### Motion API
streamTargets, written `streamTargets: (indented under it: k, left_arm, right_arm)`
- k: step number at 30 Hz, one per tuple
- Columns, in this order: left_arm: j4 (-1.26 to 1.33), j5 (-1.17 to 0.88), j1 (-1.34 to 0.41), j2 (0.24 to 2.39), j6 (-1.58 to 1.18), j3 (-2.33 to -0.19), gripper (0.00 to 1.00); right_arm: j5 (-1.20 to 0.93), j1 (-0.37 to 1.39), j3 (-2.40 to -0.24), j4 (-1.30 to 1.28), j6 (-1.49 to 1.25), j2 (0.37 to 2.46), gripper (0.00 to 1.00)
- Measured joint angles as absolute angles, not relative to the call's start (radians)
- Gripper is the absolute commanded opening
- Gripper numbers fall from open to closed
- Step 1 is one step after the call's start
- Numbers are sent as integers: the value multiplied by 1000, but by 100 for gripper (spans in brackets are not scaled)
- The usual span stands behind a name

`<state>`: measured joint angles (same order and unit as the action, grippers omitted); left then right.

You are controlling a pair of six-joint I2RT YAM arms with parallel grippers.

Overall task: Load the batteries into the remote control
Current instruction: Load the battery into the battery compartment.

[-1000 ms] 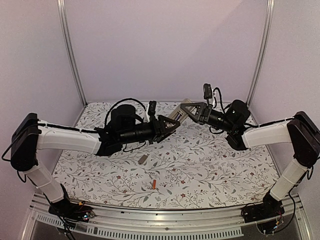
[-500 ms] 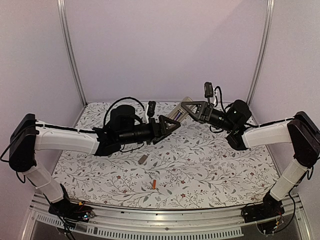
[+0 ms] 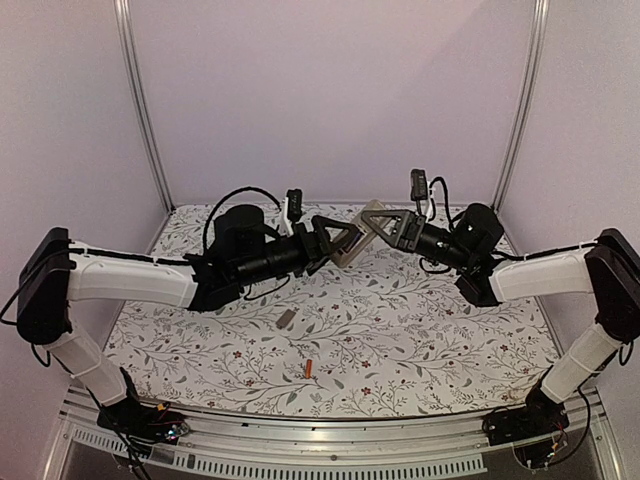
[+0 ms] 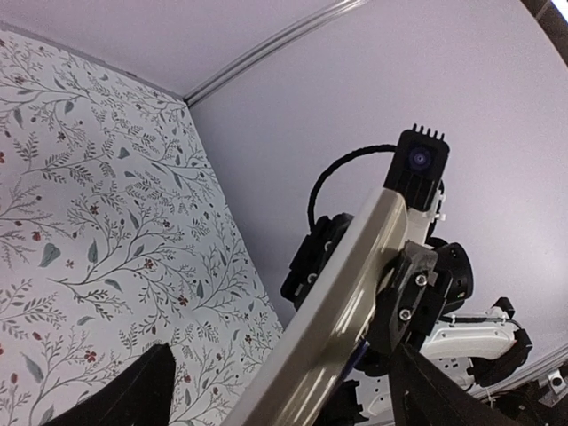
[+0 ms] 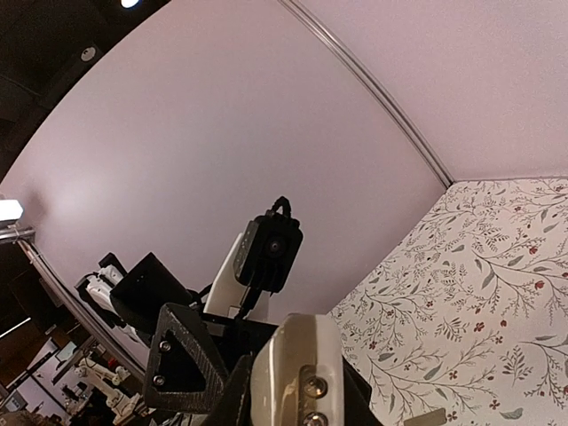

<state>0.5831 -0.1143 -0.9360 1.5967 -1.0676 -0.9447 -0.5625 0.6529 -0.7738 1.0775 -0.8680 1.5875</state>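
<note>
one remote control [image 3: 357, 243] hangs aloft, right hand [image 3: 378, 218] clamped on it, left hand [image 3: 338, 243] spread open around it. below the remote, one orange battery [image 3: 310, 369] and one grey cover [image 3: 286, 319] lie on the tabletop [image 3: 450, 340].

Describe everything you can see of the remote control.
The remote control shows as a slim, smooth grey-beige bar that looks like plastic; its screen and buttons are not in view. It hangs tilted in the air above the patterned table, clamped across its width by the right gripper. Its free end lies between the open fingers of the left gripper, which appear to stand clear of it on either side.
</note>
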Motion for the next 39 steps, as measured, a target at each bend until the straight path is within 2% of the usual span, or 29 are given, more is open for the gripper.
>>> streamTargets:
  k: [14,29,32,39]
  left_arm:
    - [652,-105,-939,1660,-1145,-988,75]
    - [673,-123,-942,1674,-1145,-997,53]
    - [688,-124,-942,1674,-1145,-989,53]
    - [693,-125,-942,1674,-1150,-982,60]
  right_arm:
    - [-478,678,-739,1003,-735,1519,4]
    - [-440,679,-729,1015,-767,1499,4]
    - [-439,678,-729,1018,-788,1499,4]
    - [-439,680,-728,1017,-785,1499,4]
